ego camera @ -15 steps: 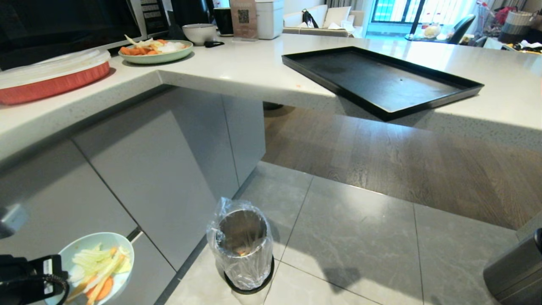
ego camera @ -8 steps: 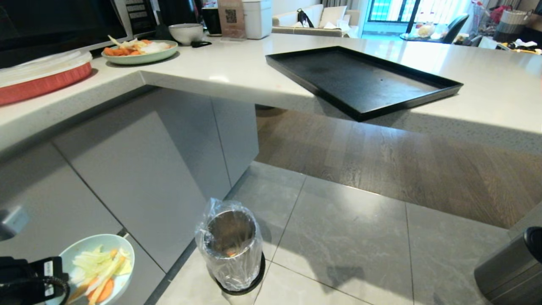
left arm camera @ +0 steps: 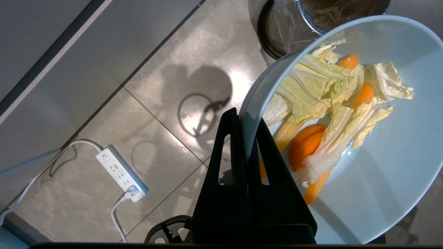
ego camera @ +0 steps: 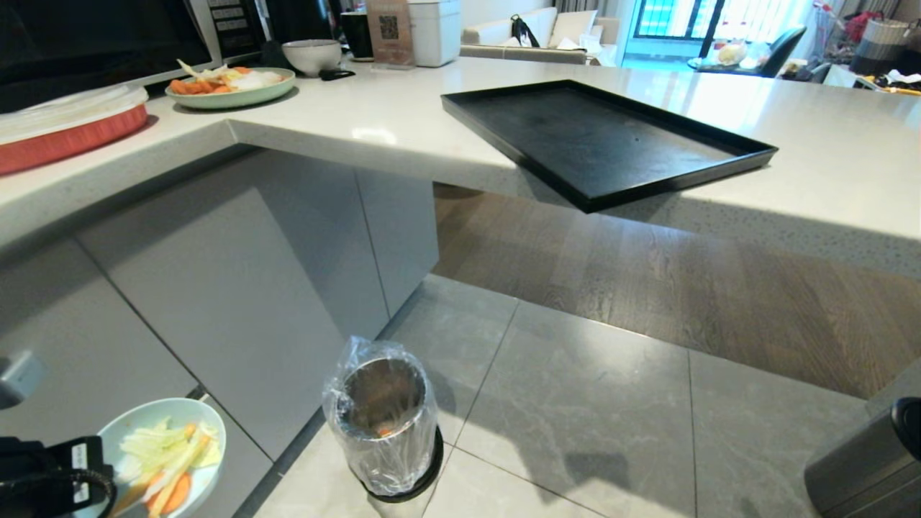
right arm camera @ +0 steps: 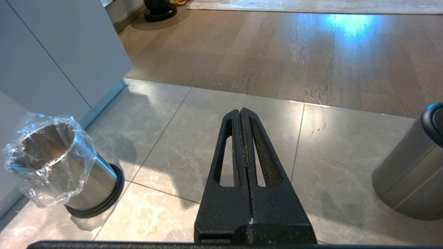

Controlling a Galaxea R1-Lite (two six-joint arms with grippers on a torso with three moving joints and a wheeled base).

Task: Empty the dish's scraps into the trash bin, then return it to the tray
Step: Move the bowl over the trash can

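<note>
Left pincer (left arm camera: 244,119) holds the dish (left arm camera: 387,193) mouth-up, scraps (left arm camera: 332,107) inside.

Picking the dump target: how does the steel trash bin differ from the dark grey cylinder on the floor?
The trash bin is small, shiny steel, open-topped, lined with a crinkled clear bag, with a black base ring. The dark grey cylinder is larger, matte, unlined, with a dark rounded top. Both stand upright on the floor tiles.
</note>
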